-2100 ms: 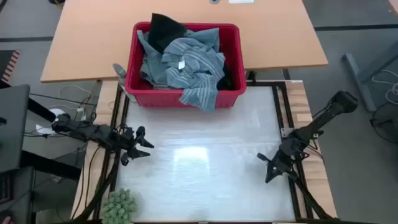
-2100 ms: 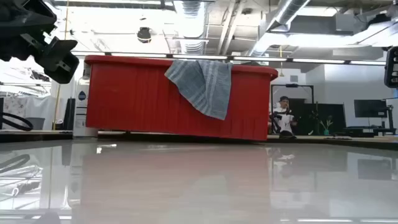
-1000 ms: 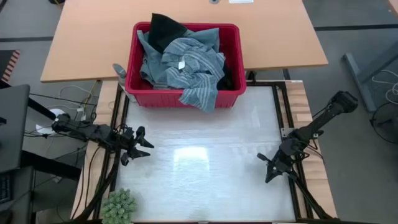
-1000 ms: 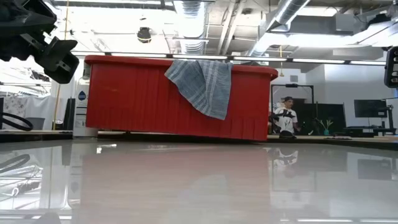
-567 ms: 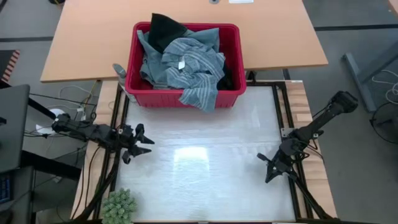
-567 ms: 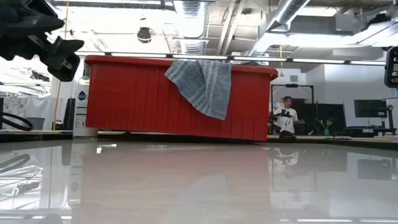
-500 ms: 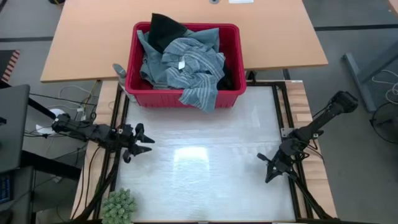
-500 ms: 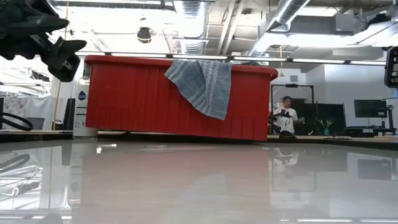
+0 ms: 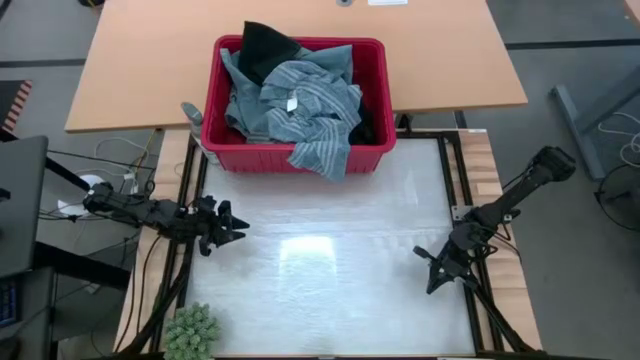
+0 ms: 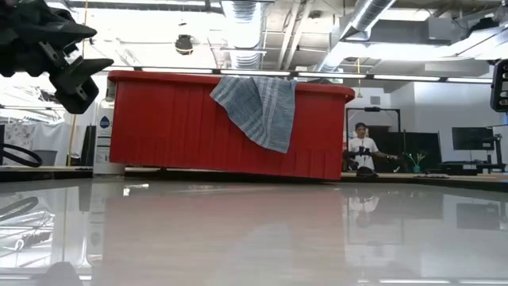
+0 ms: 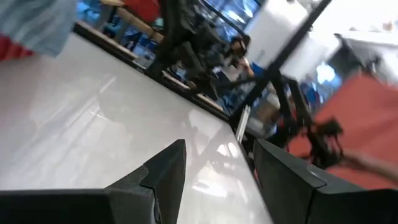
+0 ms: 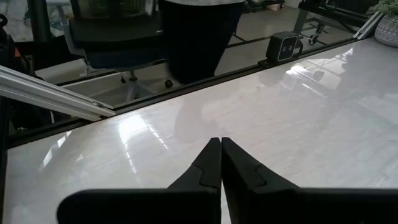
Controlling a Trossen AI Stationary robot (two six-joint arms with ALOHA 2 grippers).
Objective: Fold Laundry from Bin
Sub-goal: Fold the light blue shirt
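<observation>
The red bin stands at the table's far edge, filled with laundry. A grey-blue striped garment lies on top, and one end of it hangs over the bin's near rim. Dark cloth sticks up at the bin's far left. My left gripper hovers open at the table's left edge, level, nothing between its fingers. My right gripper hovers shut near the right edge, its fingertips together.
A green spiky plant sits at the table's near left corner. The white tabletop spreads between the two arms. A wooden desk lies behind the bin. A person stands far off in the room.
My left gripper has rolled about its own axis while staying in place at the left edge; its fingers stand at a different tilt now. The right arm, the bin and the laundry have kept still.
</observation>
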